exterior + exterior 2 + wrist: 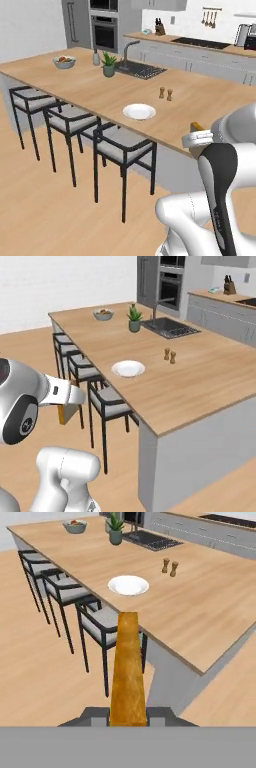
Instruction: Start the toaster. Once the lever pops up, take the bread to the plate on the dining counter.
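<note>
My gripper (129,716) is shut on the bread (129,667), a thin golden-brown slice that sticks out edge-on ahead of the fingers. The left base view shows the bread (196,126) above the hand, at the near edge of the dining counter (95,87). From the right base, the slice (62,412) hangs below the hand, out over the floor. The white plate (139,111) lies bare on the light-wood top near the stool side, ahead of the gripper and apart from it. The plate (128,585) is beyond the slice's tip. A dark appliance (250,42) on the back counter is cut by the frame; I cannot tell if it is the toaster.
Three black stools (122,147) line the counter's near side, below the plate. Two small shakers (165,93) stand right of the plate. A sink (140,70), a potted plant (109,64) and a fruit bowl (64,62) sit farther along the counter.
</note>
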Robot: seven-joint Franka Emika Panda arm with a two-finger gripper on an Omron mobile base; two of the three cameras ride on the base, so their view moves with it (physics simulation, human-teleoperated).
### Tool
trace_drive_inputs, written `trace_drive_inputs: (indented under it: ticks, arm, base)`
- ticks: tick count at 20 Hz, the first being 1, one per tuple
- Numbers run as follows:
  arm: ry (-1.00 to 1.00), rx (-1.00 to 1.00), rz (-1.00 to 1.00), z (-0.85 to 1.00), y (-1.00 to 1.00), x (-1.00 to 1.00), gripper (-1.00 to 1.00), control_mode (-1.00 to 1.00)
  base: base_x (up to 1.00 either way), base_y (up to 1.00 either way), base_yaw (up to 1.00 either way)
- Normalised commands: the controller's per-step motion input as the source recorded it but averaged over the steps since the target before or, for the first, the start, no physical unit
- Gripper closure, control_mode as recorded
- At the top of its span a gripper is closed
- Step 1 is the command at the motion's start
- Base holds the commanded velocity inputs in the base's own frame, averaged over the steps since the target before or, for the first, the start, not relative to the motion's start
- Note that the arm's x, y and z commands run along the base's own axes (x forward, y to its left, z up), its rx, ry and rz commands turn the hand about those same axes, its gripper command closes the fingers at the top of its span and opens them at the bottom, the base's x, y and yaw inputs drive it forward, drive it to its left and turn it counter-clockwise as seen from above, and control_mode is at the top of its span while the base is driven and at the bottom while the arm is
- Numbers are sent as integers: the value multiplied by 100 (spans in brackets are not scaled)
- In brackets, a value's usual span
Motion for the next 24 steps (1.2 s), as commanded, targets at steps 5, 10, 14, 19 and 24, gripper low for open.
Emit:
trace_drive_inputs:
  ticks: [5,10,14,19,24]
  arm:
    - [0,0,0,0,0,0,100,100]
    - [0,0,0,0,0,0,100,100]
    - [0,0,0,0,0,0,100,100]
    - [0,0,0,0,0,0,100,100]
    - [0,0,0,0,0,0,100,100]
  base:
    - [47,99,-59]
    - [46,100,-59]
    - [42,100,-58]
    - [20,100,-54]
    - [12,100,-43]
